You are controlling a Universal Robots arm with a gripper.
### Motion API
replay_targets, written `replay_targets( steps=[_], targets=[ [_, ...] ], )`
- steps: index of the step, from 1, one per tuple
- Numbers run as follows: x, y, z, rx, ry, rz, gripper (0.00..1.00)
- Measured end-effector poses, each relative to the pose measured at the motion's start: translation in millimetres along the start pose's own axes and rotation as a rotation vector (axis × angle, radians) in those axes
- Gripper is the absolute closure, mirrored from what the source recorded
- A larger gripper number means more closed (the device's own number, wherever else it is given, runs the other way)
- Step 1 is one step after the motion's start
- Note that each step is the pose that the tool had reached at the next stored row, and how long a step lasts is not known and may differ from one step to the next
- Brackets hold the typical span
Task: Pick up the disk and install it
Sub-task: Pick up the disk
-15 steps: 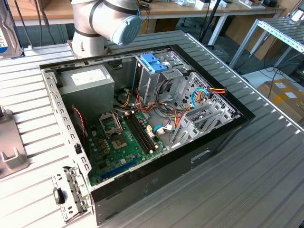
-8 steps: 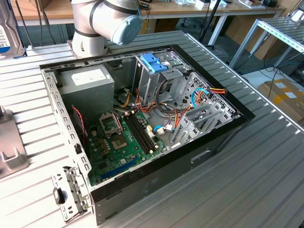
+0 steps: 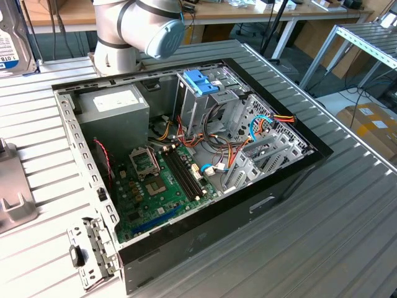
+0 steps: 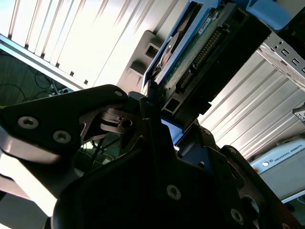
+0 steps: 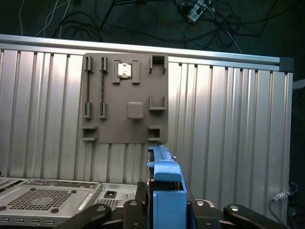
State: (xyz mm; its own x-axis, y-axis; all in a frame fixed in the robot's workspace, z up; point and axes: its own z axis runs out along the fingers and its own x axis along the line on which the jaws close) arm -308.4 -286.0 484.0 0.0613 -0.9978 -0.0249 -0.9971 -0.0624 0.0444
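Observation:
The disk (image 3: 11, 48) hangs above the table at the exterior view's far left, its white label with the blue band facing the camera. In the second wrist view the disk (image 4: 200, 52) is edge-on, with its green board, connectors and a blue rail showing, and my gripper (image 4: 155, 107) is shut on its lower end. In the first wrist view the blue rail (image 5: 167, 179) rises between my dark fingers (image 5: 136, 207). The open computer case (image 3: 80, 146) lies in the middle of the table, away from the disk.
Inside the case stand an upright metal cage with a blue plastic top (image 3: 201, 84), a grey metal box with a white sticker (image 3: 115, 102) and a green motherboard (image 3: 155, 186). A grey holder plate (image 5: 125, 100) lies on the ribbed metal table (image 3: 322, 248). The arm's base (image 3: 136, 31) stands behind the case.

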Motion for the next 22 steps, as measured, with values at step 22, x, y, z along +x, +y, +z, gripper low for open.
replay_targets(
  steps=[22],
  targets=[
    [1.3, -21.5, -1.0, 0.0, 0.0, 0.0, 0.63]
  ],
)
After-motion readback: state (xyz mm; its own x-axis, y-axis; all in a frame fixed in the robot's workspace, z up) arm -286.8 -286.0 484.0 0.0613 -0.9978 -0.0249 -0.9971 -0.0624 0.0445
